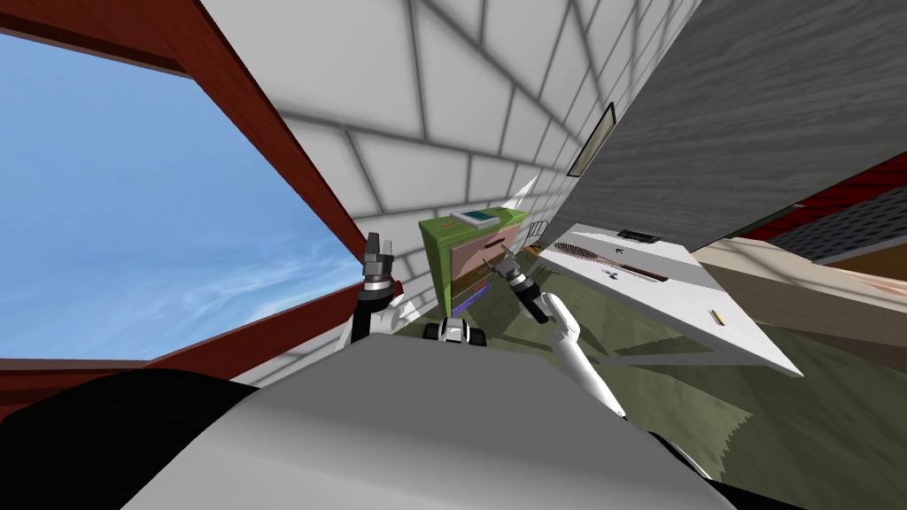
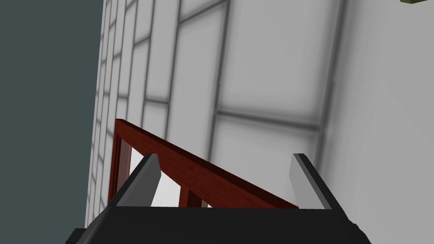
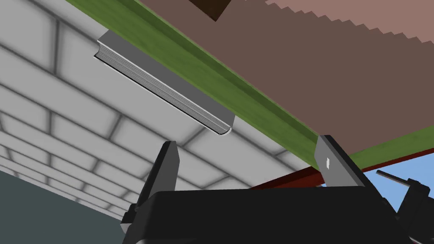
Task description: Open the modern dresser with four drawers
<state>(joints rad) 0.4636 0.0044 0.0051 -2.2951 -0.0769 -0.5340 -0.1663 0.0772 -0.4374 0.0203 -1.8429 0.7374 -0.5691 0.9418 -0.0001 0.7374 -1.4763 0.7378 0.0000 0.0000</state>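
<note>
Left gripper [image 1: 380, 241]: raised on the robot's left, fingers [image 2: 146, 180] apart, nothing between them.

Right gripper [image 1: 501, 258]: extended forward to the dresser [image 1: 436, 257], fingers [image 3: 167, 169] apart and holding nothing. In the right wrist view the gripper [image 3: 250, 163] is close to the upper part of the dresser front [image 3: 339, 76], just below the green top edge. Whether a finger touches the front cannot be told.

Dresser, position: ahead of the robot, just beyond the right gripper. It stands on the olive floor [image 1: 673, 398] with its back to the grey tiled wall [image 1: 425, 168].

Dresser, orientation: upright, long axis horizontal, wider than it is tall. The drawer front faces away from the wall, toward the robot and slightly to its right.

Dresser, appearance: green frame and side panels. The drawer fronts are flat and pinkish-brown, stacked one above another, with dark lines between them. A purple-blue strip shows low on the front. How far any drawer is out cannot be told.

Book [image 1: 476, 217]: lies flat on the dresser top, grey page edges [image 3: 169, 91] facing the gripper.

White surface [image 1: 691, 292]: on the robot's right, apart from the dresser.
</note>
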